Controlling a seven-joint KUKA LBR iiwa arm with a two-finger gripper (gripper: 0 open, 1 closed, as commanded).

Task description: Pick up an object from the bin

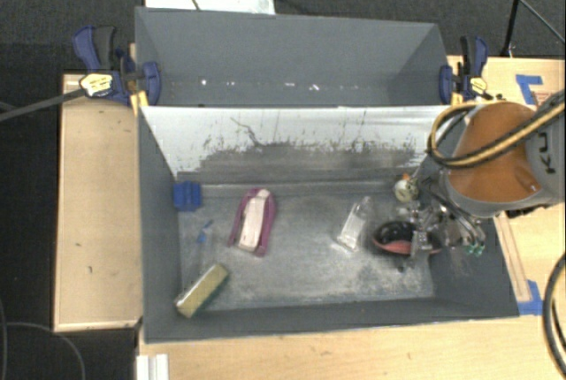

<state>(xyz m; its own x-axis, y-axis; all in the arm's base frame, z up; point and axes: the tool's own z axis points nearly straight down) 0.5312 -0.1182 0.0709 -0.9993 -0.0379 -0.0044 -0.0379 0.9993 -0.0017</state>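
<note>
Left of gripper (pixel 417 243): black-red object (pixel 389 236), clear packet (pixel 352 225).

A single camera looks down on the grey bin (pixel 283 51) from above, set somewhat toward its near side, so the bin's far wall shows broad and its near wall narrow. The view is wide enough to hold the whole bin with a margin of surroundings. The arm (pixel 495 162) enters at the bin's right.
</note>
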